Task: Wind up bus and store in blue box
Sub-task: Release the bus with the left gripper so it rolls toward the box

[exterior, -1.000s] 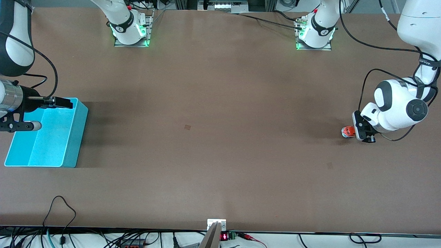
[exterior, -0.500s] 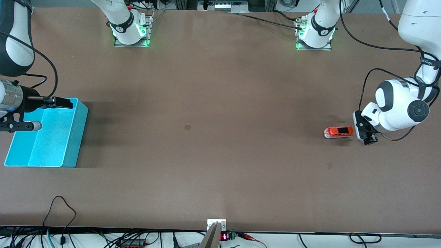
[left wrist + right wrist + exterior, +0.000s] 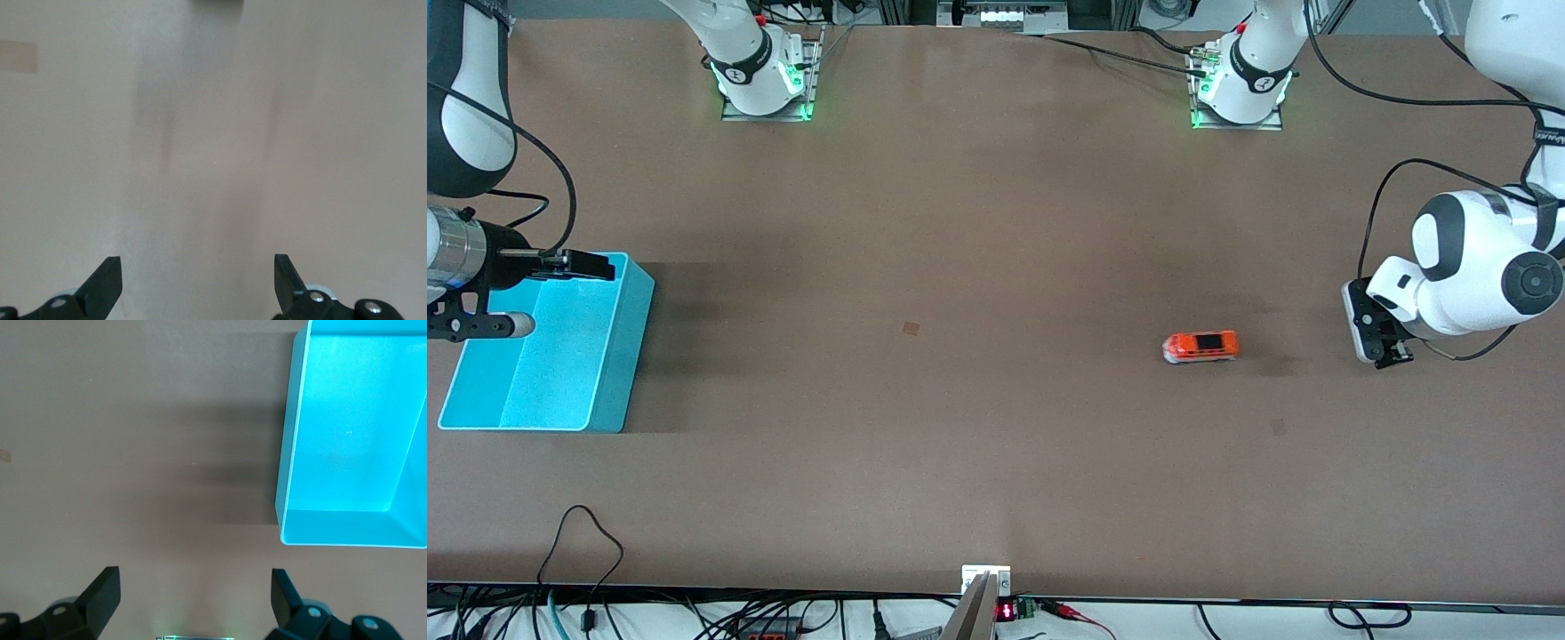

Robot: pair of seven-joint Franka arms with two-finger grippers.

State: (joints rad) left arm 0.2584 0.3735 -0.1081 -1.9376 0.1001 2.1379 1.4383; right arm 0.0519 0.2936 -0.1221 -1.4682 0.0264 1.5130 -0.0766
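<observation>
Bus [image 3: 1200, 346] on bench [image 3: 996, 267], seen in front view only, apart from spread, empty left gripper [image 3: 198, 283]. Right gripper [image 3: 195, 597], spread, empty, waits by blue box [image 3: 293, 440].

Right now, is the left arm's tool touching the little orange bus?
Apart. The front view shows bare table between the left tool and the bus; its open fingers frame only tabletop.

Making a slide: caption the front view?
Toy bus on table between open left gripper and blue box under right gripper.
</observation>
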